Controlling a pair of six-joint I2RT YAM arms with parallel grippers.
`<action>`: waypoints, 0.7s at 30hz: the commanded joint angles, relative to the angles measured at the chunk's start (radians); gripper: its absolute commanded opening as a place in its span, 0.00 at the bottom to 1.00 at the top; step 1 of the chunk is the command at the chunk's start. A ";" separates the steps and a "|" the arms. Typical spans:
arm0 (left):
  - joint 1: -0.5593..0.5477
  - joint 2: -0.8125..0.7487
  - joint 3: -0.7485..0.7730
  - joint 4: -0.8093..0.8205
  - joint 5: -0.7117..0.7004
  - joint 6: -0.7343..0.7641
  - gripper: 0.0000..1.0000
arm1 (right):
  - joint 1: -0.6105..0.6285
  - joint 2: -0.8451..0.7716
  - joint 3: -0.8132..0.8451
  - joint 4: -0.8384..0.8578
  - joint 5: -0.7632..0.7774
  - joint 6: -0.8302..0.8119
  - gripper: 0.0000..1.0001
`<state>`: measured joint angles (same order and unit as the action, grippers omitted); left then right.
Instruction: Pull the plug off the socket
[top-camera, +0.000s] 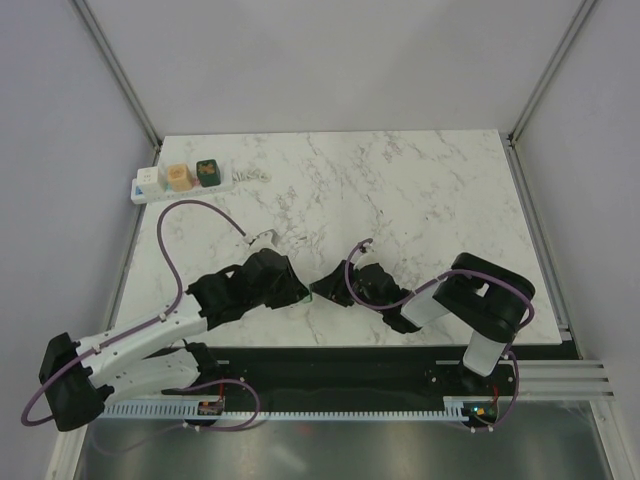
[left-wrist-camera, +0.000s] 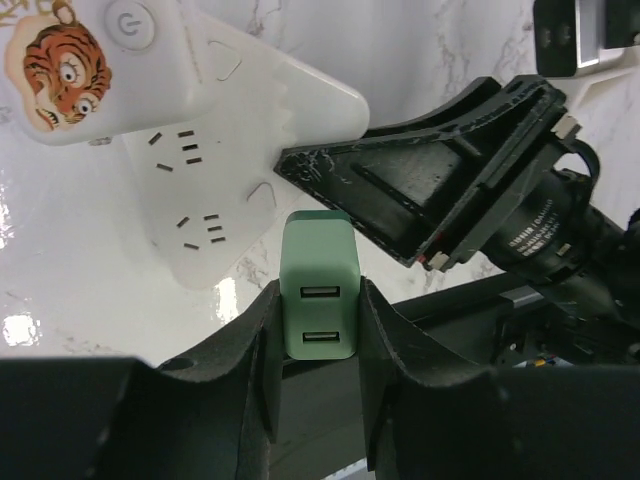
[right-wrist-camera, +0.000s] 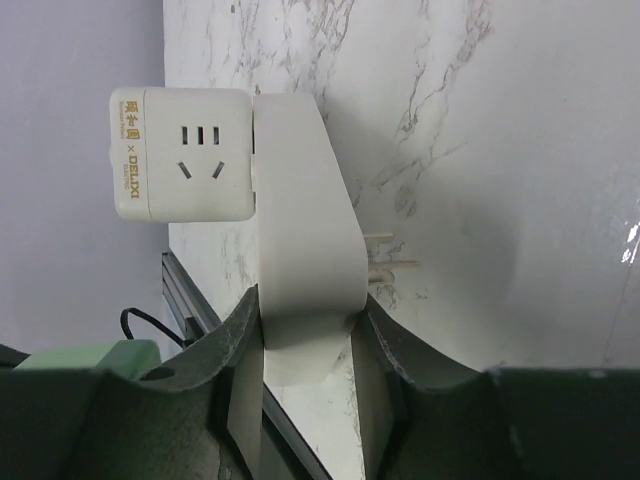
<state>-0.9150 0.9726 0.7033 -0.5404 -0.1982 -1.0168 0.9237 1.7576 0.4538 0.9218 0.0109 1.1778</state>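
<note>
In the left wrist view my left gripper (left-wrist-camera: 318, 300) is shut on a mint-green USB charger plug (left-wrist-camera: 318, 290). The plug is clear of the white socket block (left-wrist-camera: 215, 190), whose outlet slots face the camera, and its pins are hidden. A white cube adapter with a tiger sticker (left-wrist-camera: 90, 65) sits on the block. My right gripper (right-wrist-camera: 305, 320) is shut on the same socket block (right-wrist-camera: 300, 240), edge-on, with metal pins (right-wrist-camera: 392, 263) on its back. In the top view the two grippers (top-camera: 295, 290) (top-camera: 335, 288) meet at the table's near middle and hide the block.
A long white power strip (top-camera: 150, 185) lies at the back left table edge, carrying a tan cube (top-camera: 177, 177) and a green cube (top-camera: 208, 172), with a short white cord (top-camera: 252, 175). A purple cable (top-camera: 165, 250) loops over the left side. Grey walls flank the marble table (top-camera: 420, 190).
</note>
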 joint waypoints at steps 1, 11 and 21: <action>-0.005 -0.040 0.005 0.085 0.016 -0.011 0.02 | -0.008 0.046 -0.033 -0.247 0.113 -0.081 0.00; -0.002 -0.109 0.070 -0.245 -0.165 -0.012 0.02 | -0.032 -0.096 -0.070 -0.334 0.164 -0.162 0.00; 0.005 0.087 0.099 -0.405 -0.254 -0.008 0.02 | -0.052 -0.263 -0.079 -0.469 0.228 -0.247 0.00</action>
<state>-0.9127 0.9916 0.7475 -0.8852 -0.3752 -1.0164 0.8837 1.5013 0.4099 0.6502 0.1413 1.0550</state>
